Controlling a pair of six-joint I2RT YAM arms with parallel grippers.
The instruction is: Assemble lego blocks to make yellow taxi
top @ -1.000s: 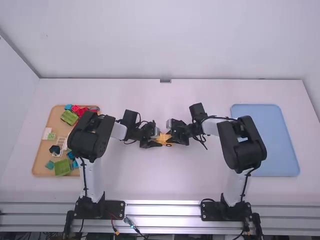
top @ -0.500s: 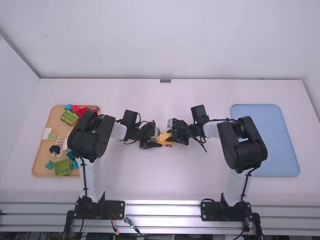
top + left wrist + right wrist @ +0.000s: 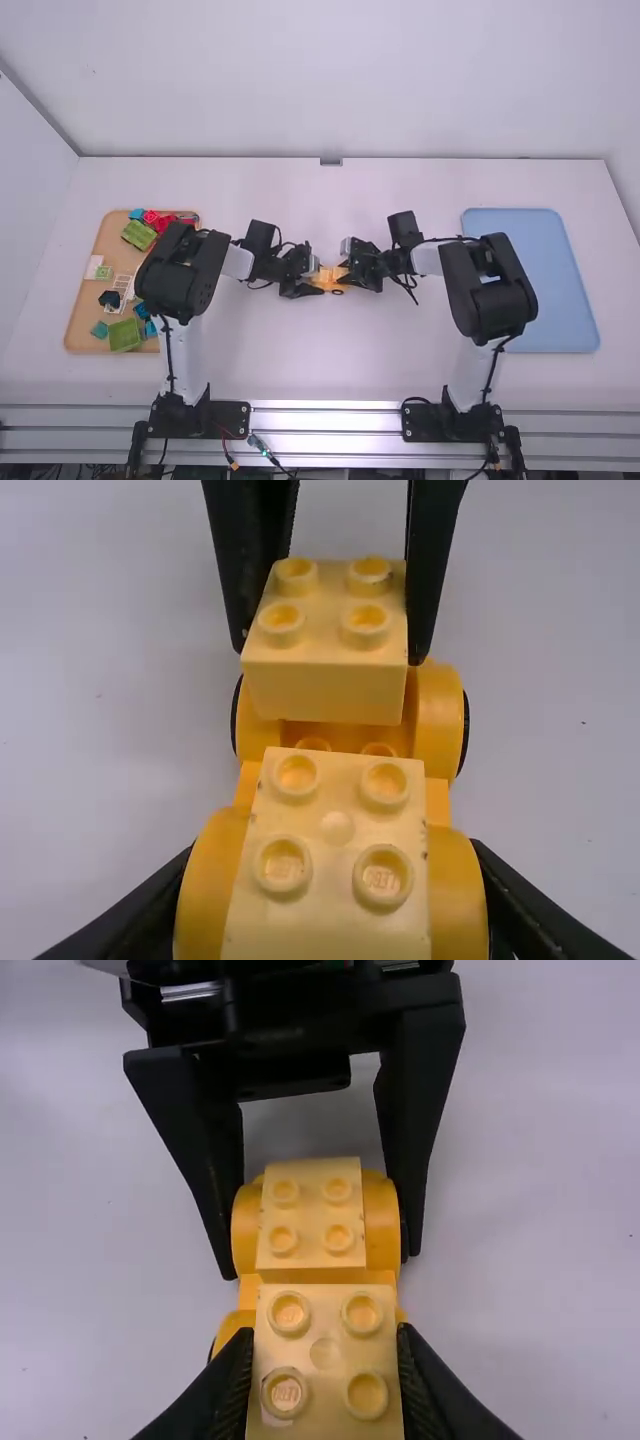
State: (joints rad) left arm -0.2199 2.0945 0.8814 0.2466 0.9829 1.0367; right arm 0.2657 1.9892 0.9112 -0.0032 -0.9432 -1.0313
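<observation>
- One blue tray, right side.
- Left gripper: I've got it clamped across the yellow chassis at one wheeled end.
- Right gripper: I'm pinching the held block over the other end; can't tell if seated.
- Yellow chassis: mid-table.
- Second block: atop left-gripper end.

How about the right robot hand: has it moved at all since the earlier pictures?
Yes, the right gripper has shifted slightly rightward in the high view, toward the blue tray.

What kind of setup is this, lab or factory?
Probably a robotics lab workcell: two bench-mounted arms, a tray of assorted toy bricks, and a blue tray on a white table.
</observation>
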